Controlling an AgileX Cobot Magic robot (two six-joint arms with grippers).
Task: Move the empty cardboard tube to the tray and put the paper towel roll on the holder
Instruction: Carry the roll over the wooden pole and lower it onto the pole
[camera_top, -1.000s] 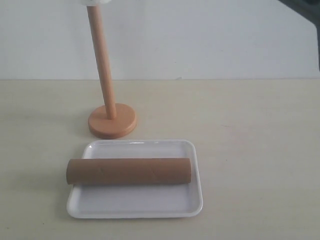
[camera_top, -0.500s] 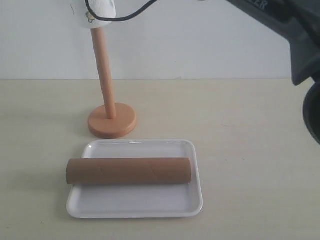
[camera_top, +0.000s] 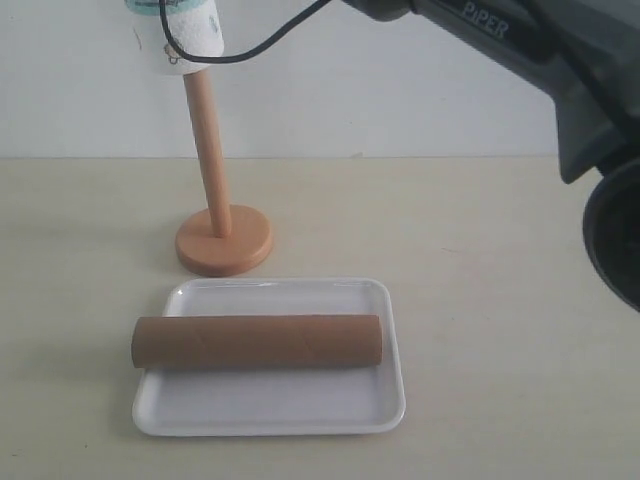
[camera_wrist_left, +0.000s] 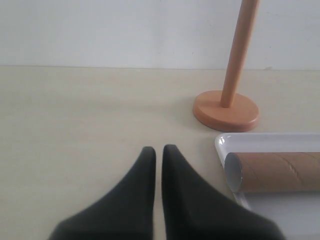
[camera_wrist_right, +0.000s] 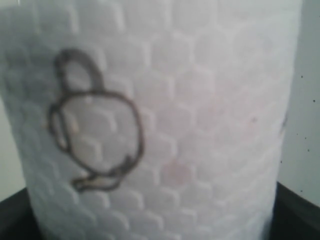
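Observation:
The paper towel roll (camera_top: 178, 38) hangs at the top edge of the exterior view, its lower end around the tip of the holder's pole (camera_top: 210, 160); a teal band shows near its upper end. It fills the right wrist view as a white embossed roll (camera_wrist_right: 165, 125) with a printed figure. My right gripper (camera_wrist_right: 152, 217) holds it, with only its dark fingers (camera_wrist_right: 296, 212) showing at the sides. The empty cardboard tube (camera_top: 258, 341) lies across the tray (camera_top: 270, 412). My left gripper (camera_wrist_left: 158, 149) is shut and empty, well above the table and outside the exterior view.
The right arm (camera_top: 520, 50) reaches across the top of the exterior view from the right, trailing a black cable (camera_top: 262, 38). The holder's round base (camera_top: 224, 245) stands just behind the tray. A pale wall backs the table.
The roll has come down from the top edge, and more of it now sits over the pole's tip. The right arm has moved further into view. The tube and tray are unmoved.

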